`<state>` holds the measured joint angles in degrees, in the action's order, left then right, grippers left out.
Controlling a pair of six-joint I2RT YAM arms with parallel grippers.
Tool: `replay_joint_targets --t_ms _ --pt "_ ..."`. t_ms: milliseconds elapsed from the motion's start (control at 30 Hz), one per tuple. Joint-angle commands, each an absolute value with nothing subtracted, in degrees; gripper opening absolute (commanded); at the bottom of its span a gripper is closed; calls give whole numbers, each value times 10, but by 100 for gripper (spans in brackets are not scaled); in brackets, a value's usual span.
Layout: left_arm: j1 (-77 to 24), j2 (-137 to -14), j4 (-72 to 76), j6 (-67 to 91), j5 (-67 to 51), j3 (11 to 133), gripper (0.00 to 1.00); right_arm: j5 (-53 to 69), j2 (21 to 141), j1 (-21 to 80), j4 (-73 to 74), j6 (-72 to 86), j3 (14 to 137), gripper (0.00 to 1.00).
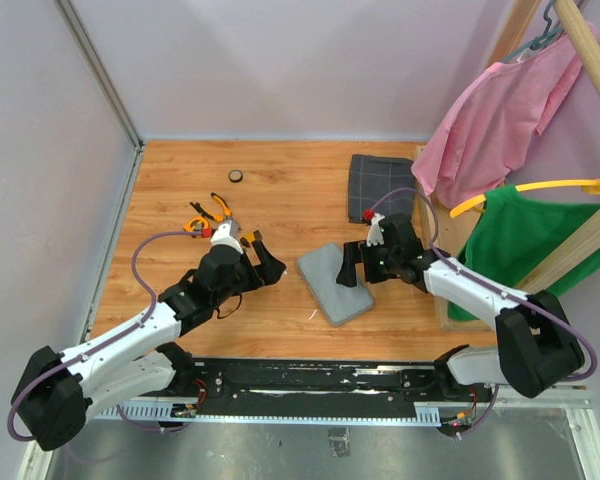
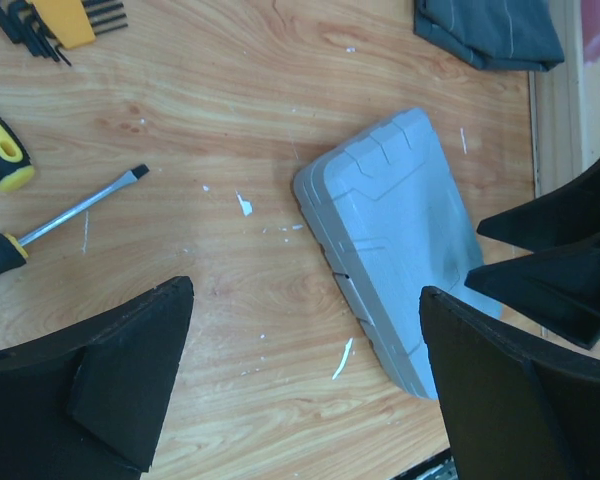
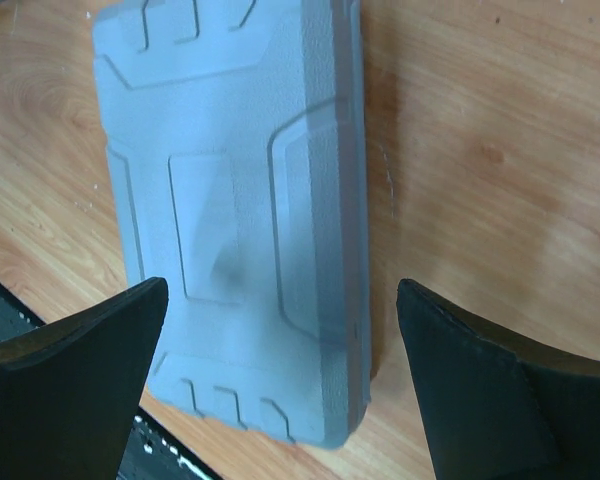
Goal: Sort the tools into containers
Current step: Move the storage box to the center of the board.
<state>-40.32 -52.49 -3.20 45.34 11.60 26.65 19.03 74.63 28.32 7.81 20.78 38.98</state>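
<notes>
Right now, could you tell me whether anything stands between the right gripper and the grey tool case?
Nothing visible does: the open right gripper hangs right over the grey tool case. The case is shut, though, which for now keeps the screwdriver from going in.

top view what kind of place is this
Probably a robot test booth: plain walls box in a wooden table, two arms are bolted along its near edge, and shirts hang beside it.

Grey tool case (image 1: 335, 283) lies closed, flat, skewed; pliers (image 1: 212, 209) and screwdriver (image 2: 65, 215) lie loose to its left
</notes>
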Motion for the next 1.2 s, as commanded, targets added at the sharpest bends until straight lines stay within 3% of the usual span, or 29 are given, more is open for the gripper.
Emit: replay_joint_targets --t_ms 0,667,1167 --pt "-407 -502 -10 452 160 261 99 219 794 275 35 218 421 99" --pt "-382 -435 41 420 121 202 99 286 895 307 -39 228 404 99" --pt "-381 -455 15 420 120 194 99 220 802 392 -28 283 363 99"
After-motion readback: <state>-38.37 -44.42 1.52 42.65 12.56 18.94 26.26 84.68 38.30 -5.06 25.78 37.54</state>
